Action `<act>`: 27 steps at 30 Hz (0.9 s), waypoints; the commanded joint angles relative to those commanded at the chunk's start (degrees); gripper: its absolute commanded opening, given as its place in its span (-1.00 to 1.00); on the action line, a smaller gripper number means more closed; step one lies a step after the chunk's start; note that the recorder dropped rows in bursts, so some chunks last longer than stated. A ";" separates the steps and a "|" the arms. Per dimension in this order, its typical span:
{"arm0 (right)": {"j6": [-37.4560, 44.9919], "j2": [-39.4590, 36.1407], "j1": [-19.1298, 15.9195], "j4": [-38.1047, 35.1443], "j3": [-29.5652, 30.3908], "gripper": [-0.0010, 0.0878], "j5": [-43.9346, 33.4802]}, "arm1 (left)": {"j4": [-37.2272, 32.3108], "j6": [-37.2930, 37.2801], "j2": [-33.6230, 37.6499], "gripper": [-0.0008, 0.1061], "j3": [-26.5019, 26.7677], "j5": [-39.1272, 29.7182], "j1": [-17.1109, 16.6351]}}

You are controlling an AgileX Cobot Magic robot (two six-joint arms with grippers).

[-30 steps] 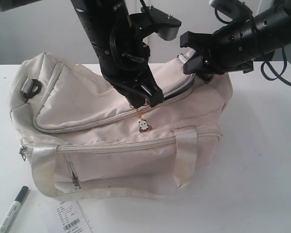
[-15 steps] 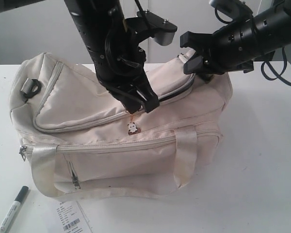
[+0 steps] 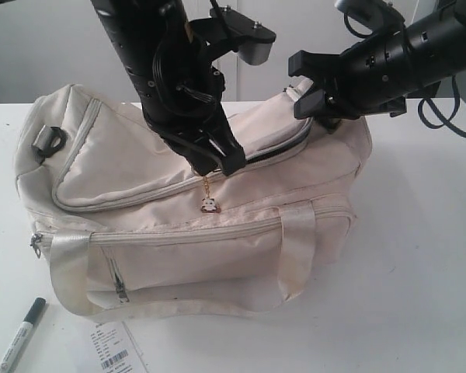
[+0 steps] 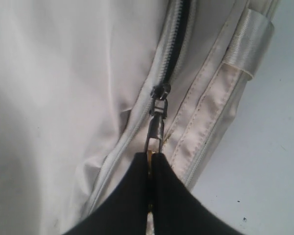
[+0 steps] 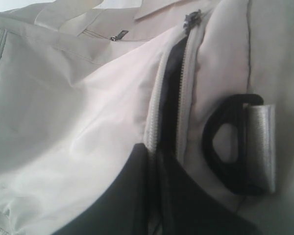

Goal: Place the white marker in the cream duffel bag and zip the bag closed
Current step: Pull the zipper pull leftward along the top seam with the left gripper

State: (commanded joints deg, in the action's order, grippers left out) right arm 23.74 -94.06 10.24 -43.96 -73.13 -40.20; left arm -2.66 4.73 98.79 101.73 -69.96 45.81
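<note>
The left gripper (image 3: 219,165) has slid toward 9 o'clock, taking the charm (image 3: 209,205) along. The white marker (image 3: 19,334) lies on the worktop (image 3: 419,272) at 7 o'clock of the cream duffel bag (image 3: 140,155). Left gripper clamps the zipper pull (image 4: 156,128); right gripper (image 5: 154,161), together, pinches the bag's 1 o'clock edge.

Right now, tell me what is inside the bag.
Through the open stretch of zipper only black lining shows; the rest inside the bag is covered by its fabric. The marker lies outside, on the table.
</note>
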 joint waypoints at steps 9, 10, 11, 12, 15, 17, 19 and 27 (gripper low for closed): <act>0.00 0.00 0.00 0.11 0.00 -0.98 0.00 | 0.22 0.00 -0.10 -0.99 0.00 0.00 -0.11; 0.00 0.00 0.00 0.11 0.00 -0.98 0.00 | 0.72 0.00 -0.13 -0.99 0.00 0.00 -0.71; 0.00 0.10 0.00 0.09 0.00 -0.98 0.00 | 1.65 0.00 -0.13 -0.99 -0.05 0.00 -1.20; 0.00 0.10 0.00 0.09 0.00 -0.98 0.00 | 2.29 0.00 -0.13 -0.99 -0.05 0.00 -1.47; 0.00 0.22 0.00 0.09 0.00 -0.98 0.11 | 3.68 0.00 -0.23 -0.99 -0.55 0.00 -2.20; 0.00 0.22 0.00 0.09 0.00 -0.98 0.11 | 3.56 0.00 -0.86 -0.99 -1.28 0.00 -2.35; 0.00 0.22 0.00 0.09 0.00 -0.98 0.11 | 3.21 0.00 -1.48 -0.99 -2.28 0.00 -2.35; 0.00 0.22 0.00 0.09 0.00 -0.98 -0.01 | 2.15 0.00 -3.66 -0.99 -5.53 0.00 -2.35</act>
State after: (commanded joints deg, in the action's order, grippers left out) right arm 23.74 -93.84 10.24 -43.86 -73.13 -40.21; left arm -0.50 4.73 95.12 96.20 -69.96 43.46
